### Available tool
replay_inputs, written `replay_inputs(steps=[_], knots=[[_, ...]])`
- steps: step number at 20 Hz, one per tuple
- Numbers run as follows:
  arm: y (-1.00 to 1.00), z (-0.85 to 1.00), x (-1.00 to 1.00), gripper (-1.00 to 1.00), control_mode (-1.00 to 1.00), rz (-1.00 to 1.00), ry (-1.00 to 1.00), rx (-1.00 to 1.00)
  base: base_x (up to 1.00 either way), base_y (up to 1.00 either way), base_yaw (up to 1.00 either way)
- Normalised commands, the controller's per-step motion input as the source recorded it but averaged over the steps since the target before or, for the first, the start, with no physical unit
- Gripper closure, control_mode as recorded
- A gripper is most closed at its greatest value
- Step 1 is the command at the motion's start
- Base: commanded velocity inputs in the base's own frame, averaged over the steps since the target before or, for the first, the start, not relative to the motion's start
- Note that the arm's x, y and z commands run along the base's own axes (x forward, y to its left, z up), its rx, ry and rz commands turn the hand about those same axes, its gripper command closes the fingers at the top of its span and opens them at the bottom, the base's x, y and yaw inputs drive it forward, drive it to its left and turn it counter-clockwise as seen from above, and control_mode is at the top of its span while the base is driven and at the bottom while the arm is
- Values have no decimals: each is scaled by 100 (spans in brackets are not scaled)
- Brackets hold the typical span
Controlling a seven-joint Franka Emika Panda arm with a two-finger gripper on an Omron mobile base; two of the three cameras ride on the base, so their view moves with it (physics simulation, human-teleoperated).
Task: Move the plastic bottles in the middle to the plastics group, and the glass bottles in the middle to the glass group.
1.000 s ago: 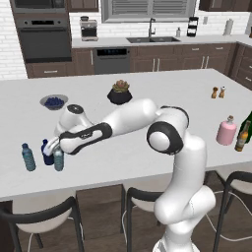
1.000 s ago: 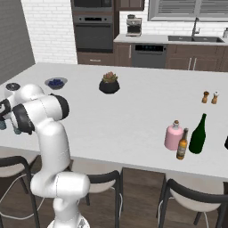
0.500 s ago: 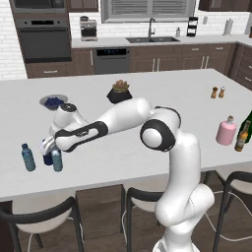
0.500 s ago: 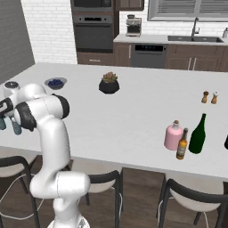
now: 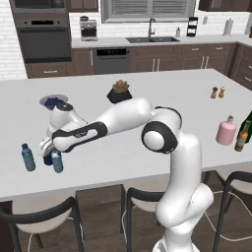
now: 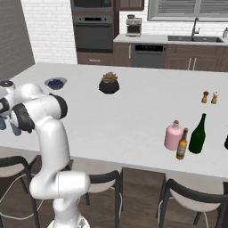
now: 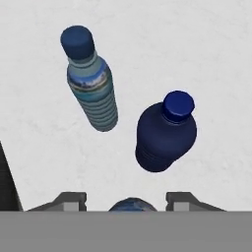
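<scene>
The pale-blue ribbed water bottle (image 5: 57,161) stands upright on the counter right beside the dark navy bottle (image 7: 166,135) and near the teal-blue bottle (image 7: 91,81). My gripper (image 7: 132,203) hangs straight above it, open. The bottle's blue cap (image 7: 132,204) sits between the fingertips (image 7: 69,201) with a gap on each side. In the left base view the gripper (image 5: 52,148) is low at the counter's left front. Far to the right, the pink bottle (image 5: 226,131) and the amber bottle (image 5: 241,136) stand next to the dark green bottle (image 6: 197,133).
A dark pot with a plant (image 5: 119,92) and a bowl of blue fruit (image 5: 53,101) stand further back on the counter. Salt and pepper shakers (image 5: 217,92) are at the back right. Stools (image 5: 42,219) line the counter's front edge.
The arm brought the pale-blue bottle down to the counter beside the navy one. The jaws then opened and let it go.
</scene>
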Motion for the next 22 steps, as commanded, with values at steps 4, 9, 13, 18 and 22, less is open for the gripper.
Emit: replay_inputs(steps=[4,9,13,18,22], knots=[[-7,20,-3,-100,-100,0,0,0,0,0,0],[-22,45,2,-100,-100,0,0,0,0,0,0],[-79,36,-5,-100,-100,-3,0,0,0,0,0],[-100,19,-10,-100,-100,-4,2,0,0,0,0],[-100,2,-6,-100,-100,-7,15,0,0,0,0]])
